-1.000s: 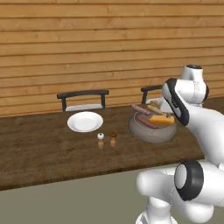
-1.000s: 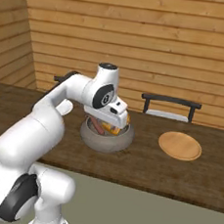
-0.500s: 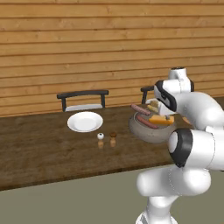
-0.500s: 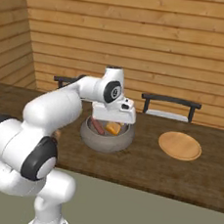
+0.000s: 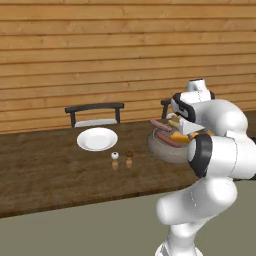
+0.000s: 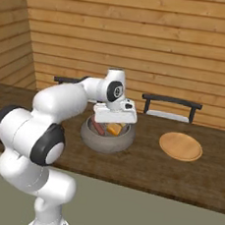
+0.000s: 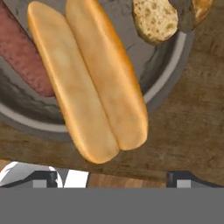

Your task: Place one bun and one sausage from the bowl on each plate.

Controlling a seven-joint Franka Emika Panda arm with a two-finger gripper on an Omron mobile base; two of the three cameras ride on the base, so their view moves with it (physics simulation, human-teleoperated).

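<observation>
The grey bowl (image 5: 159,146) (image 6: 89,139) stands on the table with my gripper (image 6: 114,126) hanging just over it. Seen from the hand, a golden split bun (image 7: 92,83) lies lengthwise across the bowl rim (image 7: 170,65), a reddish-brown sausage (image 7: 22,52) beside it and a second bun (image 7: 155,17) further in. My gripper (image 7: 113,179) is open, its tips wide apart just short of the bun's near end, with nothing between them. The white plate (image 5: 97,138) lies left of the bowl, the wooden plate (image 6: 181,146) right of it. Both plates are bare.
Two small shakers (image 5: 115,156) (image 5: 129,154) stand between the white plate and the bowl. Dark chairs (image 5: 94,109) (image 6: 172,102) are pushed in along the table's far side, before a wooden plank wall. The table's front edge runs close under the bowl.
The arm has swung its elbow round and the hand has settled lower over the bowl. Bowl, plates and shakers have stayed put.
</observation>
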